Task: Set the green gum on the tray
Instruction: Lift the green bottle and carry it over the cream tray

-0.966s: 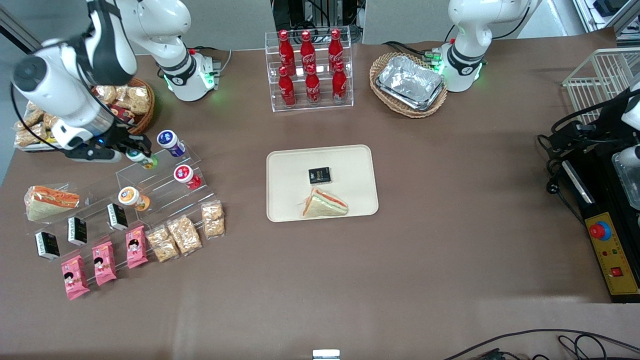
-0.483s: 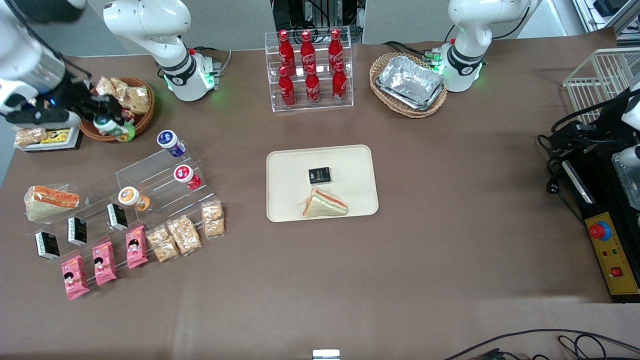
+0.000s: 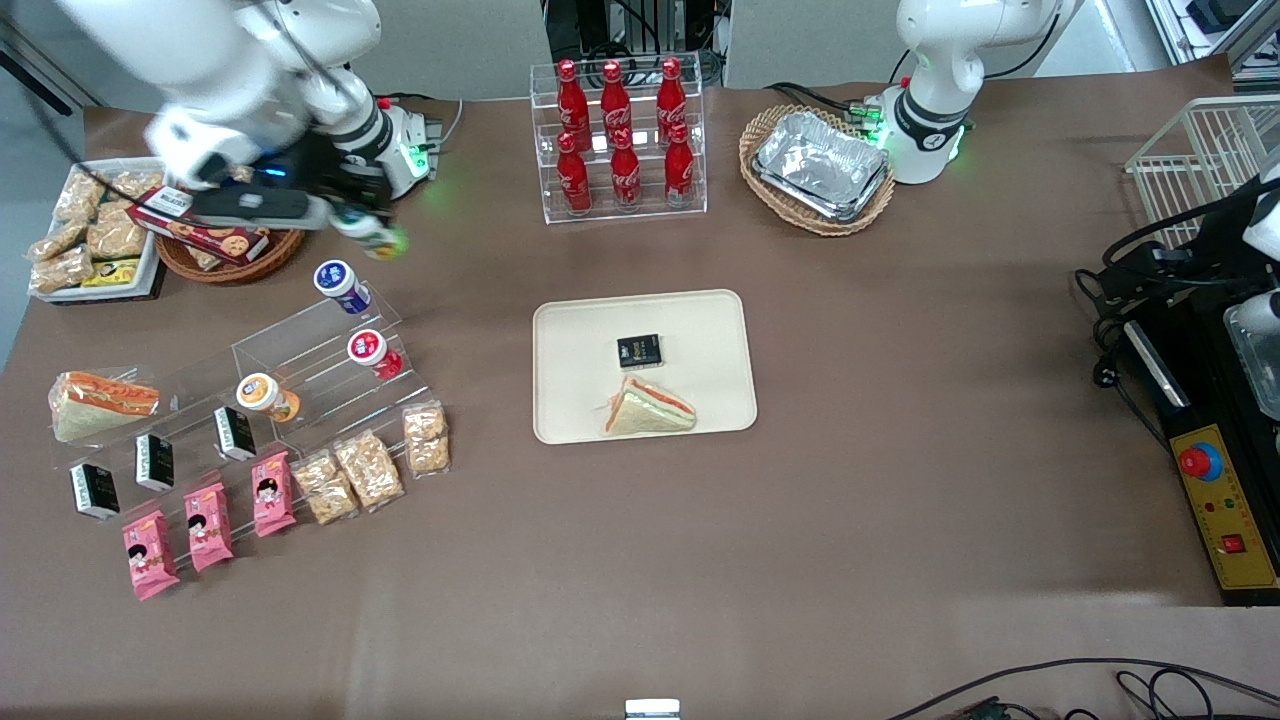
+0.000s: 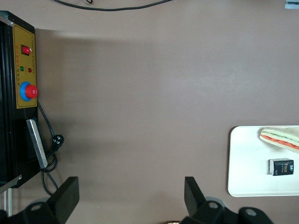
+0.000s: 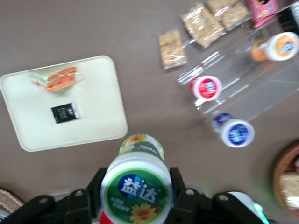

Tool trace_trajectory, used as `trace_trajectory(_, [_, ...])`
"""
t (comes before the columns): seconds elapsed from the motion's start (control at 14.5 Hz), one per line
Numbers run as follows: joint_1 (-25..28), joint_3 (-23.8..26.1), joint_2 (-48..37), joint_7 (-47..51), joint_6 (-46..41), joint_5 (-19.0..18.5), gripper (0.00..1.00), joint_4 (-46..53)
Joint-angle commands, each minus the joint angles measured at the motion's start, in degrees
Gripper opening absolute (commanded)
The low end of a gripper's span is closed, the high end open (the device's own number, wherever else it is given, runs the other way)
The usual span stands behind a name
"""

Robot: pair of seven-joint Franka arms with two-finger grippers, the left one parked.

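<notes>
The pincer (image 3: 352, 218) carries the green gum (image 3: 372, 237) clamped between its fingers, lifted above the desk (image 3: 900, 420) so it should clear the display stand, farther from the camera than the blue canister (image 3: 340, 283). The tray (image 3: 570, 330) waits well apart, already bearing a sandwich (image 3: 648, 408) and a black box (image 3: 639, 351), leaving bare room beside them

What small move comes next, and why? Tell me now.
Probably carry on sideways toward the cream-beige rectangular tray. The hand is shut on the small round green-lidded gum canister, held above bare table, farther from the front camera than the tray and short of it.
</notes>
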Motion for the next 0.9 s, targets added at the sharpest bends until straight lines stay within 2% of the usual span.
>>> trace_trajectory(0.0, [8.47, -0.96, 7.81, 10.69, 10.2, 1.21, 0.13, -0.79])
trace_trajectory(0.28, [15.51, -1.05, 13.08, 15.89, 31.19, 0.42, 0.13, -13.0])
trace_trajectory(0.48, [17.9, -1.05, 17.74, 18.98, 47.19, -2.65, 0.09, -21.79])
trace_trajectory(0.83, [21.49, -1.22, 27.32, 21.51, 55.93, -3.27, 0.09, -22.61])
